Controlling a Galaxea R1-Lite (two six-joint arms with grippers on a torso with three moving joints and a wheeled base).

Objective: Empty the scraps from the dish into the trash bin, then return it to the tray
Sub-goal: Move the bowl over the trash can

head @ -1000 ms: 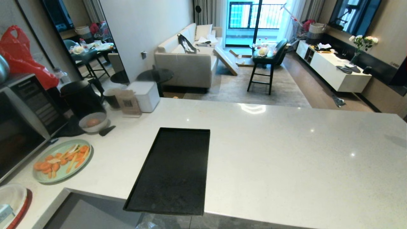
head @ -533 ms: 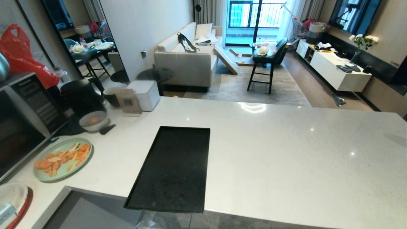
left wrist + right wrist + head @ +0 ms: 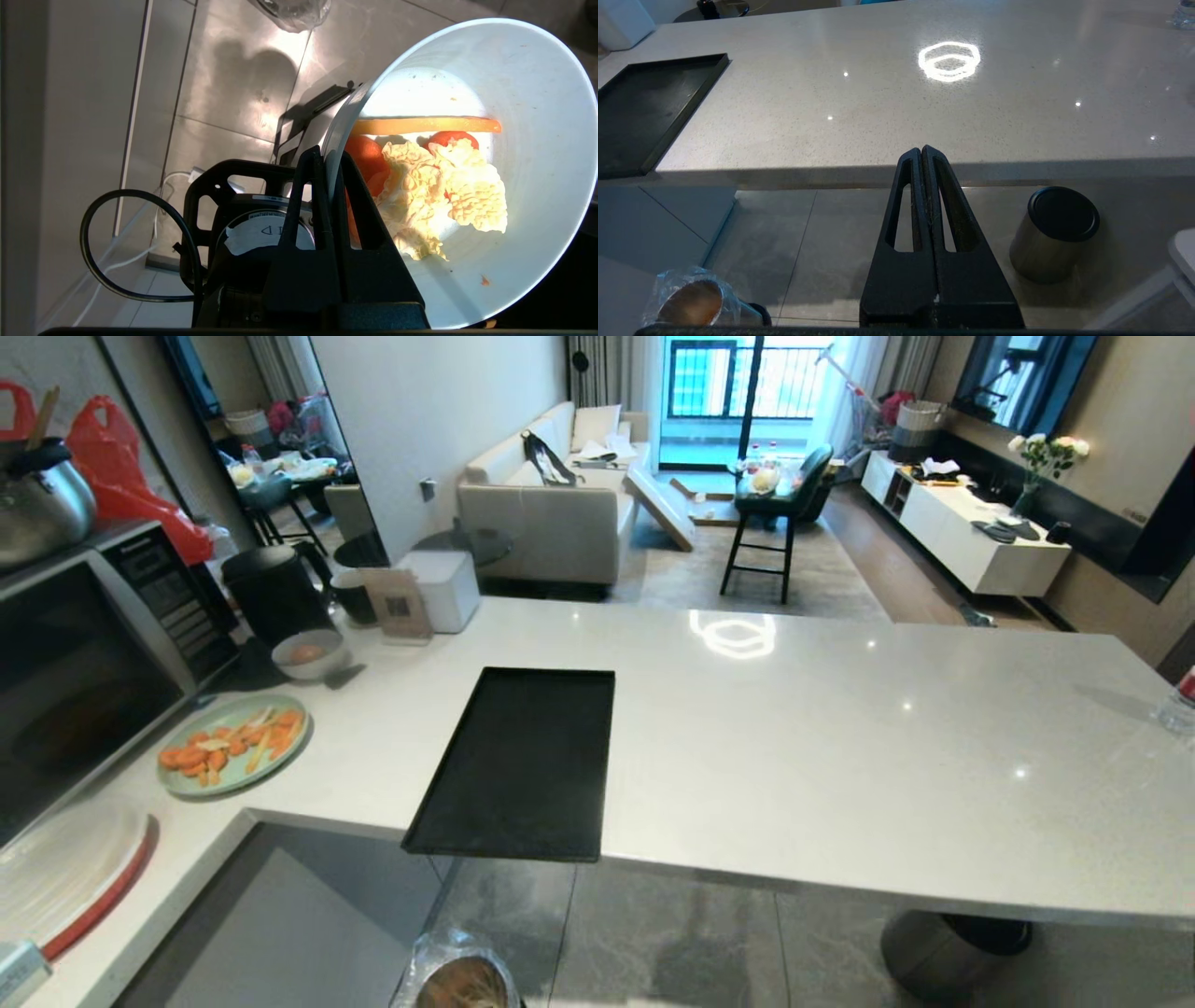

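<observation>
The left gripper (image 3: 329, 163) pinches the rim of the dish (image 3: 537, 140), held tilted above the floor with the scraps (image 3: 444, 191) inside. The right gripper (image 3: 922, 158) hangs closed and empty below the counter (image 3: 840, 756). The tray (image 3: 518, 765) lies bare at the counter's edge; the bin (image 3: 462, 980) stands on the floor below it.

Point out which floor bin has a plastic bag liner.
The trash bin at the counter's tray end: open, shiny, clear bag. The dark bin has a black lid, no bag.
</observation>
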